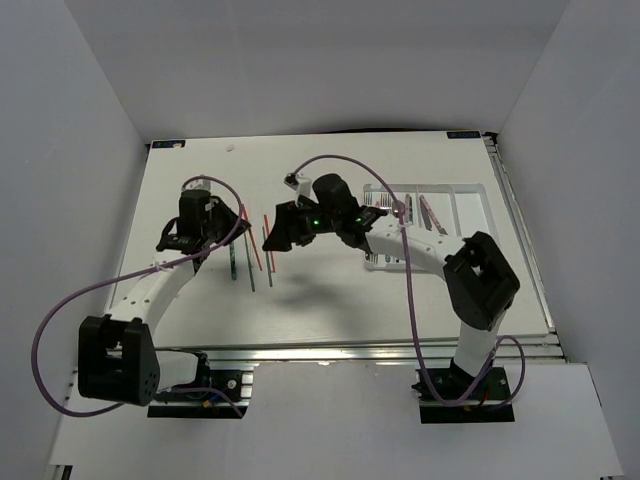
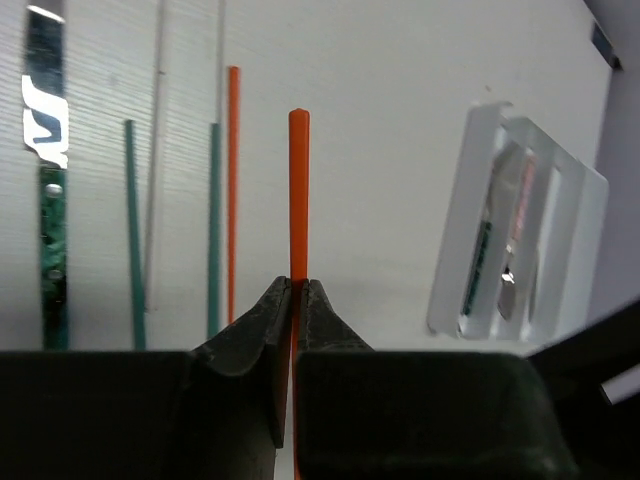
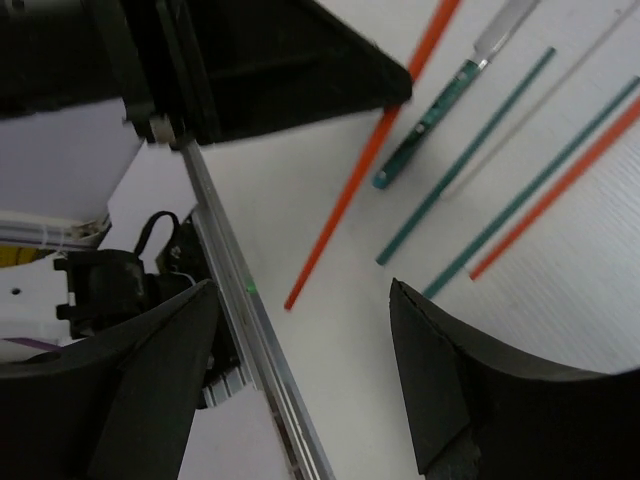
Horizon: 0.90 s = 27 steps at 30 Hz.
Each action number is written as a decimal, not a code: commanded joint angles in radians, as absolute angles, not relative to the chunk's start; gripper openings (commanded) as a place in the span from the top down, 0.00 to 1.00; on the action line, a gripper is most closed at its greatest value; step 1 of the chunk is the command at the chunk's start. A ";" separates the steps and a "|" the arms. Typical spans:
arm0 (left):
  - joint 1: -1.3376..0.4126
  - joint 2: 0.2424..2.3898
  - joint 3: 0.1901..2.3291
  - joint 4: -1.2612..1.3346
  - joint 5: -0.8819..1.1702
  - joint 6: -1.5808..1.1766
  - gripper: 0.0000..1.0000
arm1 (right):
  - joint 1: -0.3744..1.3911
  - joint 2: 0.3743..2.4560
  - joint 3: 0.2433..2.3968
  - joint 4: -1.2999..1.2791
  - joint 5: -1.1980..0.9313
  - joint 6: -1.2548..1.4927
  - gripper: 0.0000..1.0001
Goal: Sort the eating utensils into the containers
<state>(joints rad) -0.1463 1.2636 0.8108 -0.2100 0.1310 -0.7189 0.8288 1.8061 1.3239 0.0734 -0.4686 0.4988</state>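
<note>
Black left gripper (image 2: 296, 288) clenched on thin red chopstick (image 2: 298, 190), second red chopstick (image 2: 233, 180) and two green chopsticks (image 2: 214, 230) just beside on white table (image 2: 380, 120), white compartment tray (image 2: 470, 220) further right holding utensils (image 2: 512, 230), right gripper (image 3: 300, 335) spread open.

No legible text in any view. Left sticker (image 1: 166, 145) and right sticker (image 1: 462, 134) sit at the far corners of the surface (image 1: 330, 300). Print on both is too small to read.
</note>
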 commanded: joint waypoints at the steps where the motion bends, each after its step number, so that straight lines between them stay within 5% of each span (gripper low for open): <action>1: -0.150 1.189 0.799 -0.155 0.310 -0.683 1.00 | 0.850 1.873 1.442 0.141 -0.512 0.560 0.27; 11: -0.150 1.123 0.762 -0.138 0.394 -0.687 1.00 | 0.890 1.980 1.563 0.104 -0.459 0.571 0.31; 14: -0.149 1.118 0.761 -0.143 0.399 -0.686 1.00 | 0.891 1.999 1.577 0.117 -0.465 0.577 0.52; 17: -0.149 1.120 0.753 -0.135 0.408 -0.689 1.00 | 0.891 2.025 1.604 0.100 -0.457 0.574 0.94; 18: -0.150 1.121 0.756 -0.147 0.403 -0.681 1.00 | 0.891 2.026 1.615 0.088 -0.450 0.571 1.00; 20: -0.150 1.129 0.787 -0.182 0.367 -0.657 0.70 | 0.887 2.023 1.615 0.033 -0.393 0.534 1.00; 23: -0.150 1.129 0.902 -0.358 0.193 -0.571 0.02 | 0.851 1.982 1.576 -0.099 -0.272 0.467 1.00; 27: -0.150 1.066 1.003 -0.589 -0.067 -0.445 0.02 | 0.654 1.829 1.454 -0.292 -0.149 0.370 1.00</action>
<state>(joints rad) -0.1467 1.1412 0.9222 -0.4030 0.1493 -0.5667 0.8169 1.9652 1.4910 -0.1226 -0.2886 0.4721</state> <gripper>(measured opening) 0.979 0.094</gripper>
